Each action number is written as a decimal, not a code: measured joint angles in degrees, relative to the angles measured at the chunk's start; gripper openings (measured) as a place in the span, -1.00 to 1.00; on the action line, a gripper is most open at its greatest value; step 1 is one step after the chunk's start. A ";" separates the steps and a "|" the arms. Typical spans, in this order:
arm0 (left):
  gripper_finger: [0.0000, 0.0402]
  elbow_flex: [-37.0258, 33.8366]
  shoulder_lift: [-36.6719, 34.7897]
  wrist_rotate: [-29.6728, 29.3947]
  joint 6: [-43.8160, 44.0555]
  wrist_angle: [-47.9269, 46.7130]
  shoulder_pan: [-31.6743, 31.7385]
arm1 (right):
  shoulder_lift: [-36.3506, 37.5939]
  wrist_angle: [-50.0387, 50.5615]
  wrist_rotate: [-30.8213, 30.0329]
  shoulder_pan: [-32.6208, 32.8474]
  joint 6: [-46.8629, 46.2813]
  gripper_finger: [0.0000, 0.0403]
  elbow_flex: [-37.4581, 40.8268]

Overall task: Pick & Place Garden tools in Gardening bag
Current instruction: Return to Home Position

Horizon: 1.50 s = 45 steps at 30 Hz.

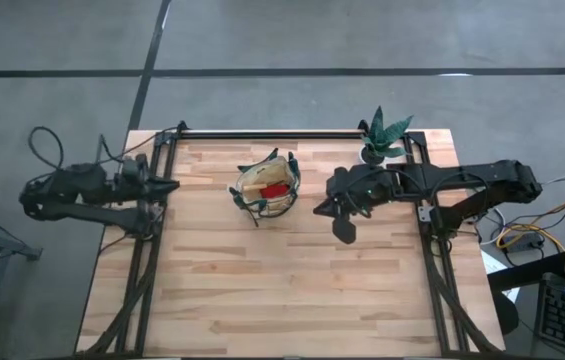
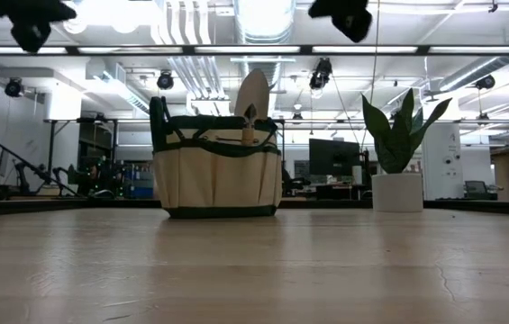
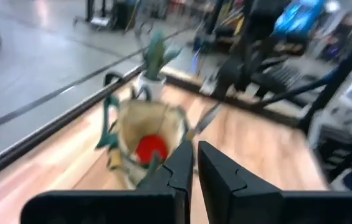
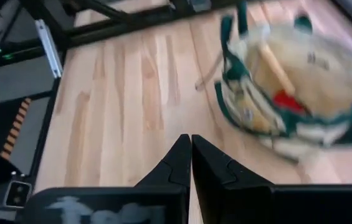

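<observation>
The gardening bag (image 1: 265,187), tan with dark green trim, stands upright on the wooden table at centre back. Inside it I see a red piece (image 1: 275,189) and a wooden handle (image 4: 275,65). A trowel blade (image 2: 252,97) sticks up out of the bag's top. My left gripper (image 1: 172,185) hovers at the table's left edge, well left of the bag, its fingers (image 3: 182,163) shut on nothing. My right gripper (image 1: 320,208) hangs above the table just right of the bag, shut (image 4: 191,146) and holding nothing. No tool lies loose on the table.
A green potted plant (image 1: 384,135) in a white pot (image 2: 396,192) stands at the back right, close behind my right arm. Black frame rails (image 1: 147,250) run along the table's left, right and far edges. Bare wood (image 1: 282,290) spreads across the near half.
</observation>
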<state>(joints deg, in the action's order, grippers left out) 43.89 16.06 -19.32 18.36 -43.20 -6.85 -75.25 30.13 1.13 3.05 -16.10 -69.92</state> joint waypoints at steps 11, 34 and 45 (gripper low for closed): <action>-0.86 -14.38 -8.56 4.09 -13.30 23.54 0.00 | 3.07 -38.13 3.09 1.44 -2.21 -0.96 19.19; -0.86 -21.95 -15.31 3.60 -15.08 24.44 -0.07 | 40.76 -48.59 -1.34 1.55 -0.87 -0.96 51.96; -0.86 -29.07 -15.15 2.28 -5.70 24.27 -0.04 | 55.59 -48.94 -1.35 1.55 1.08 -0.96 63.10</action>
<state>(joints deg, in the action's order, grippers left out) 14.82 0.91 -17.04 12.66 -18.92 -6.90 -19.67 -18.81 -0.22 4.60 -15.02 -6.82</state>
